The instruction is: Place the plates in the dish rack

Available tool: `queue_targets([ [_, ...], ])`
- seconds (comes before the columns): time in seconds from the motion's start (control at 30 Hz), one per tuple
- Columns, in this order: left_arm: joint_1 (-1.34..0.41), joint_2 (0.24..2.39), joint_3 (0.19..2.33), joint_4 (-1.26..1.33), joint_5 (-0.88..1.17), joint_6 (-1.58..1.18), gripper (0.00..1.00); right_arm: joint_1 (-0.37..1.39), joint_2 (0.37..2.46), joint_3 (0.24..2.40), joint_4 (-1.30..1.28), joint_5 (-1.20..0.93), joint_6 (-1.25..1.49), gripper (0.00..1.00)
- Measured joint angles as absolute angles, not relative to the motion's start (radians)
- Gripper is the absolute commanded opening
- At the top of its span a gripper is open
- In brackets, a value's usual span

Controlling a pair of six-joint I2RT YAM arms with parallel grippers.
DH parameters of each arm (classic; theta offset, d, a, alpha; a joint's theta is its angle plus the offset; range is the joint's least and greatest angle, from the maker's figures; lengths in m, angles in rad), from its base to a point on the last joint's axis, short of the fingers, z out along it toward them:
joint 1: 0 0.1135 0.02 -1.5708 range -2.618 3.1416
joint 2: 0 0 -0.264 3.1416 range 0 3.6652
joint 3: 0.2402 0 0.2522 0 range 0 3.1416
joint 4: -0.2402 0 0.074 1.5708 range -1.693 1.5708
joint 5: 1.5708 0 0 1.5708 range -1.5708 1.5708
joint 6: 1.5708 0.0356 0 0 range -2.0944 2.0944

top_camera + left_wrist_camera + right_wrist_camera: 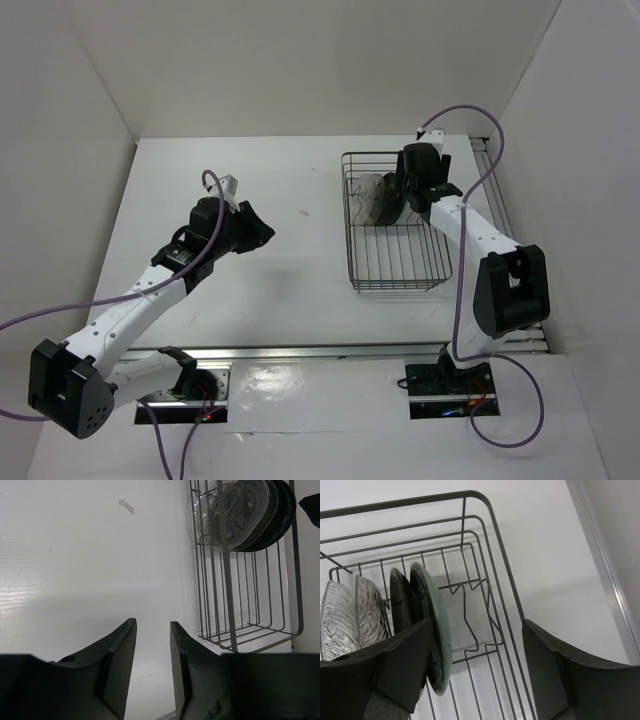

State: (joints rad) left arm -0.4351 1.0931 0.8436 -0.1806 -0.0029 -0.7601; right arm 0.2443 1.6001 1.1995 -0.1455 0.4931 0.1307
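Your left gripper (152,625) hangs over the table (75,555), fingers a little apart, holding nothing. The plates (437,630) stand on edge at the far end of the dish rack (400,265). Your right gripper (476,625) is right by them, fingers wide apart, holding nothing.

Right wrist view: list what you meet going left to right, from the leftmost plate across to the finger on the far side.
clear ribbed plate → second pale ribbed plate → black plate → teal plate → dish rack's side rim → end effector finger
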Motion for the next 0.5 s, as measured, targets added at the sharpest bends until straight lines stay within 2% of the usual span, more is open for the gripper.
queue_targets([
  [0.03,-0.435,1.093,0.844,-0.181,-0.003,-0.760,0.46,0.245,1.600,1.204,-0.155,0.502,0.133,0.85],
  [0.07,-0.435,1.094,0.844,-0.184,-0.005,-0.760,0.46,0.244,1.599,1.211,-0.167,0.512,0.139,1.00],
  [0.17,-0.435,1.114,0.860,-0.224,-0.020,-0.759,0.55,0.244,1.578,1.238,-0.231,0.527,0.149,1.00],
  [0.2,-0.435,1.131,0.876,-0.243,-0.023,-0.758,0.86,0.244,1.565,1.252,-0.244,0.529,0.153,1.00],
  [0.23,-0.435,1.149,0.899,-0.267,-0.025,-0.748,0.90,0.244,1.549,1.269,-0.271,0.529,0.160,1.00],
  [0.33,-0.435,1.190,0.972,-0.319,-0.032,-0.742,1.00,0.244,1.473,1.323,-0.356,0.517,0.183,1.00],
  [0.5,-0.435,1.195,1.131,-0.443,-0.069,-0.709,1.00,0.256,1.289,1.369,-0.469,0.508,0.230,1.00],
])
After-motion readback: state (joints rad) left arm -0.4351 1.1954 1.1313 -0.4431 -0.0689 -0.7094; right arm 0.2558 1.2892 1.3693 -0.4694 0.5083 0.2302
